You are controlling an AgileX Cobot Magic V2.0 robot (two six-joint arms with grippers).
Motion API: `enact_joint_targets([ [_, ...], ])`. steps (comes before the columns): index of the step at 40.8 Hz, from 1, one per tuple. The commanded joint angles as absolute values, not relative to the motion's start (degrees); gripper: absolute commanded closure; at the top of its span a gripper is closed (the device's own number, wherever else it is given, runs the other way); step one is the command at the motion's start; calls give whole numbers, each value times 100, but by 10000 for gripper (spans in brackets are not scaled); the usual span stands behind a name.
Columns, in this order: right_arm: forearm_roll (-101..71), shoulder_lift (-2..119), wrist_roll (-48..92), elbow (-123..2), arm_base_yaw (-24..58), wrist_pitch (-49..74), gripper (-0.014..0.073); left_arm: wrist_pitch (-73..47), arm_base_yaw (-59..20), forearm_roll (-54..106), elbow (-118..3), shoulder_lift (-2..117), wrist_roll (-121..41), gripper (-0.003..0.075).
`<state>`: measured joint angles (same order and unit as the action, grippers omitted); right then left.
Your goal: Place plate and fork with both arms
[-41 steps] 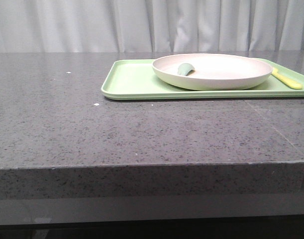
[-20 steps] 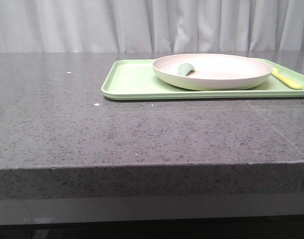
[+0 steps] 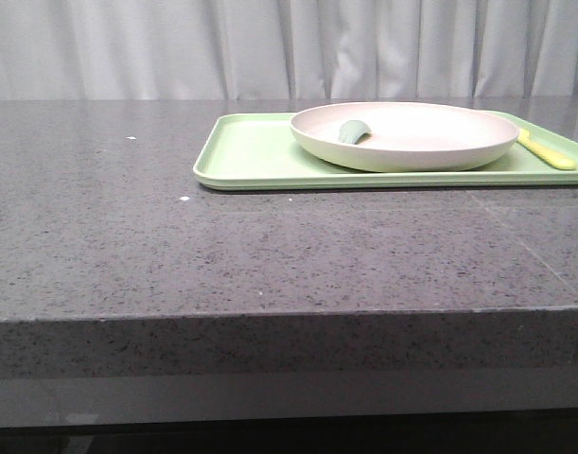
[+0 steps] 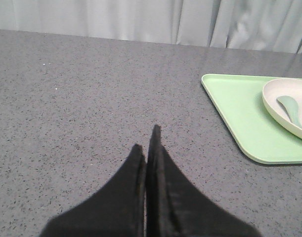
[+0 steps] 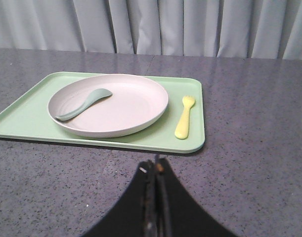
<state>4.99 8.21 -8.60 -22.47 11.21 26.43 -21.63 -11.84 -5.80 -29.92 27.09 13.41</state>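
On the grey speckled tabletop (image 3: pixel 270 255) the light green tray (image 3: pixel 251 151) is my landmark, and everything else sits against it. My left claw (image 4: pixel 147 143) hangs over bare stone well to the left of the tray, its two black fingers pressed together with nothing between them. From that wrist I see only the tray's left part and a slice of the plate (image 4: pixel 284 106); the rest is cut off by the edge of the view.

The plate (image 5: pixel 108 104) rests on the tray, filling its middle, and a grey-green spoon (image 5: pixel 84 103) lies inside it on the left half, bowl toward the centre. From the front, only the spoon's rounded end (image 3: pixel 352 131) pokes above the plate's rim (image 3: pixel 402 151); its handle is hidden.

The fork (image 5: pixel 184 117) lies flat on the tray just right of the plate, apart from it, tines pointing away from me, near the tray's right rim. From the front, the plate hides part of the fork (image 3: pixel 549 151).

My right claw (image 5: pixel 155 170) is off the tray on its near side, over the stone, fingers closed on nothing. The fork lies ahead of it and slightly right, the plate ahead and left. Neither claw shows from the front.
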Motion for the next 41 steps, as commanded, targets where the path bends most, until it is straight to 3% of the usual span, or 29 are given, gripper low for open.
enact_joint_targets([
  [1,583,883,-806,-2393,1123,2130,661,-1700,-1176,-590,-3159,2723,1333,738],
  [19,583,883,-806,-2393,1123,2130,661,-1724,-1167,-581,-3159,2723,1278,738],
  [29,583,883,-806,-2393,1123,2130,661,-1724,-661,605,-3132,2625,-180,738],
  [41,583,883,-806,-2393,1123,2130,661,-1612,146,565,-2168,1103,-156,738],
])
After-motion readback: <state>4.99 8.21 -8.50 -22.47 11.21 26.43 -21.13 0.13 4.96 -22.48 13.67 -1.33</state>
